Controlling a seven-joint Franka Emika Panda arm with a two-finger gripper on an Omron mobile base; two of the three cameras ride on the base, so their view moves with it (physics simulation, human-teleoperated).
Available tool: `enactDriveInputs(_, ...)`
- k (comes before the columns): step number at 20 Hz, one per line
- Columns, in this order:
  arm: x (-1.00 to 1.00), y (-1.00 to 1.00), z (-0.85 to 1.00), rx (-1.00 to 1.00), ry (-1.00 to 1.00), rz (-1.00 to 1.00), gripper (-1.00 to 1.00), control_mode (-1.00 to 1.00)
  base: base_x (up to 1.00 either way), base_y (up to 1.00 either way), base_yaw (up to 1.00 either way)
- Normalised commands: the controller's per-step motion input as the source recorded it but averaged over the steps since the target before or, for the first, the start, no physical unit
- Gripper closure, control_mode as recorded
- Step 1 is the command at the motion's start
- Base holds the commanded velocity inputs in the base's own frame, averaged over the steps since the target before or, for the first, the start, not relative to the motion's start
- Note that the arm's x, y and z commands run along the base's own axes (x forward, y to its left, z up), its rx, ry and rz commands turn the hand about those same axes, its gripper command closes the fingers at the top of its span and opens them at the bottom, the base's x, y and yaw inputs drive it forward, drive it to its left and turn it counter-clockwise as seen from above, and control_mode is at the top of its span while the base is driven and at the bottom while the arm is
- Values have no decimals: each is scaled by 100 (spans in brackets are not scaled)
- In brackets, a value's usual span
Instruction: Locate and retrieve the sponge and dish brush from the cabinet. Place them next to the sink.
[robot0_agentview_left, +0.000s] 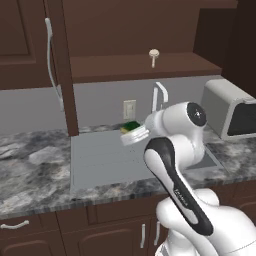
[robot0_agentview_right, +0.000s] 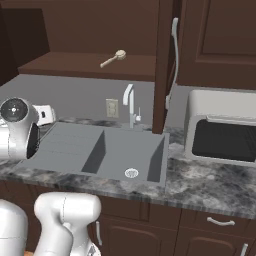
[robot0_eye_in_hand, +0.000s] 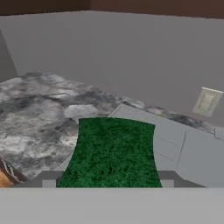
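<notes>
My gripper (robot0_eye_in_hand: 109, 181) is shut on the sponge (robot0_eye_in_hand: 113, 153), whose dark green top spans the gap between the two finger tips. In the left base view the sponge (robot0_agentview_left: 131, 125), yellow with green, sits at my gripper (robot0_agentview_left: 129, 131) above the back of the sink (robot0_agentview_left: 100, 160). Below it lie the grey draining board and the marbled counter (robot0_eye_in_hand: 39, 100). The cream dish brush (robot0_agentview_left: 153, 54) lies on the open shelf of the dark cabinet (robot0_agentview_left: 140, 65). From the right base view the dish brush (robot0_agentview_right: 116, 57) rests on that shelf above the sink (robot0_agentview_right: 115, 150).
A chrome faucet (robot0_agentview_left: 159, 97) rises behind the basin. A grey toaster oven (robot0_agentview_left: 232, 107) stands on the counter to the right. The open cabinet door with its long pale handle (robot0_agentview_left: 50, 60) hangs left of the shelf. A wall outlet (robot0_eye_in_hand: 206, 101) is behind the sink.
</notes>
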Motion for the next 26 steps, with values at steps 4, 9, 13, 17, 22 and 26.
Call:
enactDriveInputs(4,22,31,-30,-4,10,21,100,-100,0,0,0)
enactDriveInputs(9,20,31,-23,-2,2,19,100,-100,0,0,0)
enactDriveInputs(13,25,23,-25,0,-3,18,100,-100,0,0,0)
enactDriveInputs(17,25,31,-25,0,-2,15,100,-100,0,0,0)
enactDriveInputs(22,26,39,-24,0,-2,12,100,-100,0,0,0)
enactDriveInputs(26,23,41,-28,0,-2,11,100,-100,0,0,0)
